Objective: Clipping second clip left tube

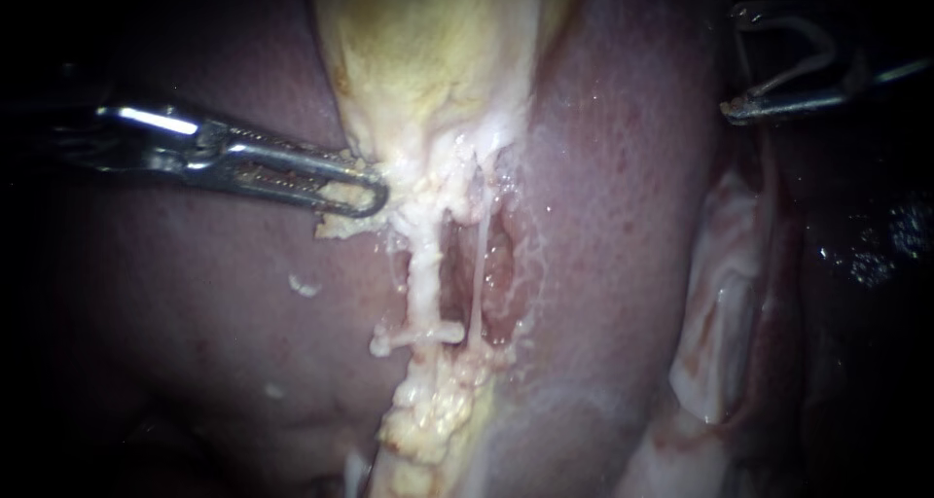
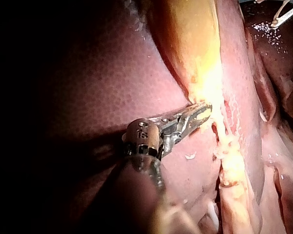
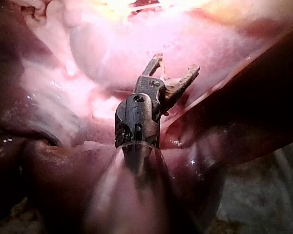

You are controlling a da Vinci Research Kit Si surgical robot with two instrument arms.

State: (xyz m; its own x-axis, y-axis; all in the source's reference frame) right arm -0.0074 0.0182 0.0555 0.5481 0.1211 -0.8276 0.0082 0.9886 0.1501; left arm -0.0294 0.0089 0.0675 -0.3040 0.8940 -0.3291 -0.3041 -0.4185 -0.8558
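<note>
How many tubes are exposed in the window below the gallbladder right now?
2. The thicker left tube runs down from the gallbladder; the thin right tube runs just beside it, across the gap. More may lie hidden in the fatty tissue.

Yellowish gallbladder (image 1: pixel 428 60) upon the liver (image 1: pixel 623 167).

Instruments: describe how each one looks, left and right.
The left instrument is bright silvery metal: a slim, toothed end effector with a rounded, looped tip, on a rounded wrist joint with small screws. The right instrument is darker, dull metal: two short notched prongs on a barrel-shaped wrist, with a smooth dark shaft.
</note>
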